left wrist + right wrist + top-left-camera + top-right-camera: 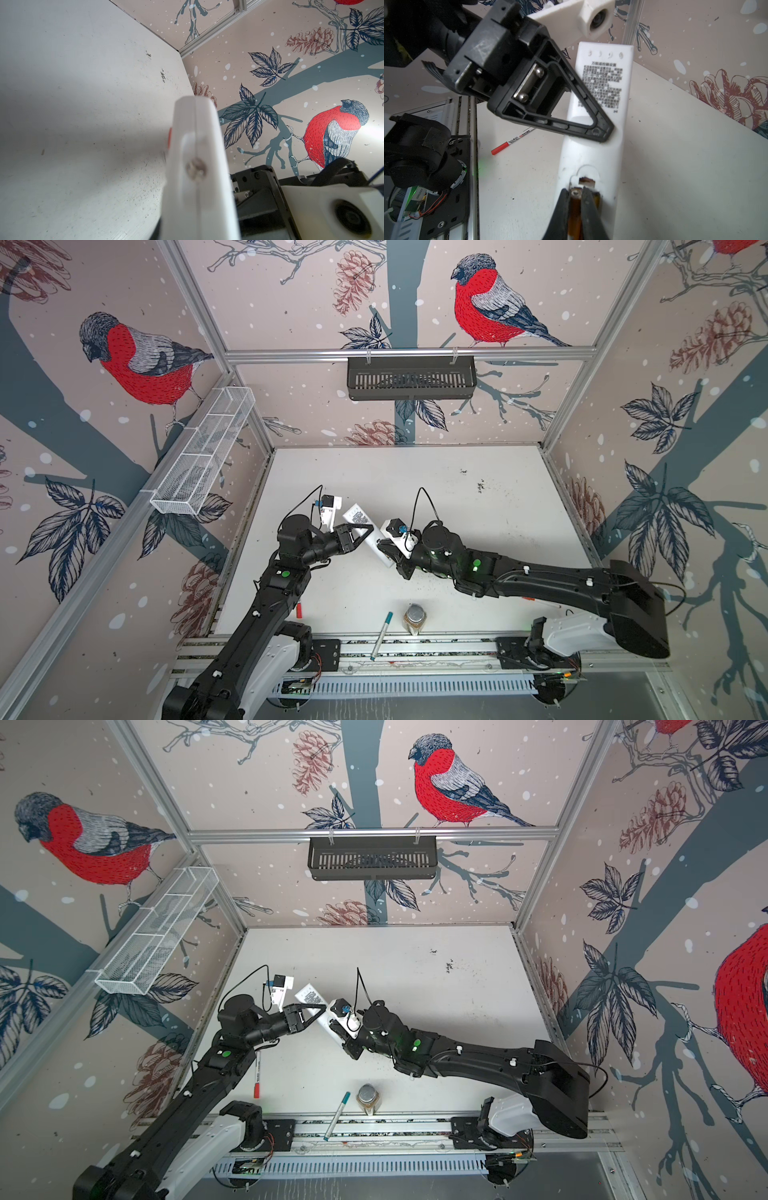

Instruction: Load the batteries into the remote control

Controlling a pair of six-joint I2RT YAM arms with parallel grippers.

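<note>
The white remote control [357, 516] [309, 995] is held above the table, tilted, label side up. My left gripper [369, 531] [321, 1011] is shut on its middle, one black finger [600, 133] lying across the printed back [604, 87]. In the left wrist view the remote [199, 166] shows edge-on and blurred. My right gripper [575, 193] [381, 548] is shut on an orange battery [574, 209] with its pale end at the open bay's far edge. Some orange [597, 198] shows in the bay beside it; I cannot tell what it is.
A red-capped marker [257, 1077] [508, 143] lies by the left arm. A teal-capped marker [380, 635] and a small jar [414, 618] stand near the front rail. A white wire basket [199, 456] hangs on the left wall, a black one [411, 377] on the back wall.
</note>
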